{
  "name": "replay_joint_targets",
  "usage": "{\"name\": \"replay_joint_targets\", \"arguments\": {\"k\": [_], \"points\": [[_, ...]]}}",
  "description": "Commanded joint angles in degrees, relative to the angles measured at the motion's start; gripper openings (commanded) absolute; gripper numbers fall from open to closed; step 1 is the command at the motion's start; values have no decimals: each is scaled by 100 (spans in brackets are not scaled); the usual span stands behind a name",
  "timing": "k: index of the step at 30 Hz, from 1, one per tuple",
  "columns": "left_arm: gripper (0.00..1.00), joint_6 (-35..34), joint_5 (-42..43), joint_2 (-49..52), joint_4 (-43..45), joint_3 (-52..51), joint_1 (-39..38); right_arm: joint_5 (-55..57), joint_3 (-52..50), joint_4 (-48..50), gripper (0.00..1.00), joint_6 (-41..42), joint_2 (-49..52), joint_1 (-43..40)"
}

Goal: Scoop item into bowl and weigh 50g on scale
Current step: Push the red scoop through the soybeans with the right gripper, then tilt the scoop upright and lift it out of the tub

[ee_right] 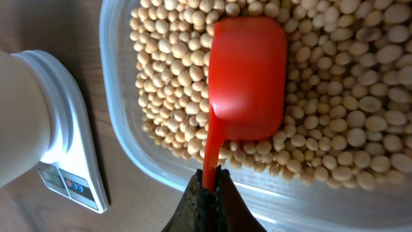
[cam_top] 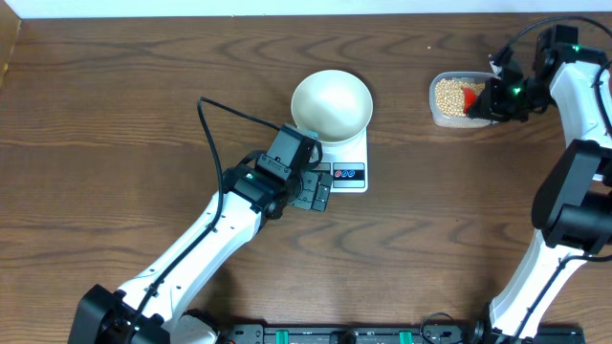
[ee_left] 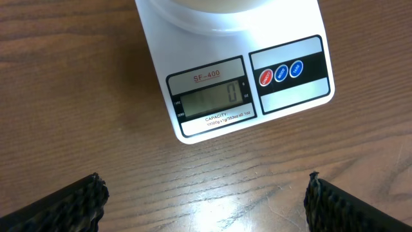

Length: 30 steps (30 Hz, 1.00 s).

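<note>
The white bowl (cam_top: 332, 103) stands empty on the white scale (cam_top: 349, 176); the scale's display (ee_left: 209, 100) reads 0. Many tan beans (cam_top: 448, 95) fill a clear tub (cam_top: 435, 116) at the back right. My right gripper (ee_right: 210, 183) is shut on the handle of a red scoop (ee_right: 250, 77), which lies bottom-up on the beans (ee_right: 167, 77) inside the tub (ee_right: 122, 135). My left gripper (cam_top: 318, 194) is open and empty, just in front of the scale, its fingertips (ee_left: 205, 193) wide apart over bare table.
The bowl (ee_right: 16, 116) and the scale (ee_right: 71, 161) show at the left of the right wrist view. The table's back edge runs along the top of the overhead view. A black rail (cam_top: 344, 334) lies along the front edge.
</note>
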Motion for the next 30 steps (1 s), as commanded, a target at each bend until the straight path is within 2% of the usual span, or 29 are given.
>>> {"name": "replay_joint_targets", "arguments": {"k": [1,13,30], "points": [[100,33,-72,-44,2,-44,13,-278,-269,13,1,-17,216,-59],[100,33,-72,-44,2,-44,13,-1355,-339,96,1,-280,216,-623],[100,31,-72,-44,2,-44,13,-3045,-649,420,1,-492,216,-1008]]}}
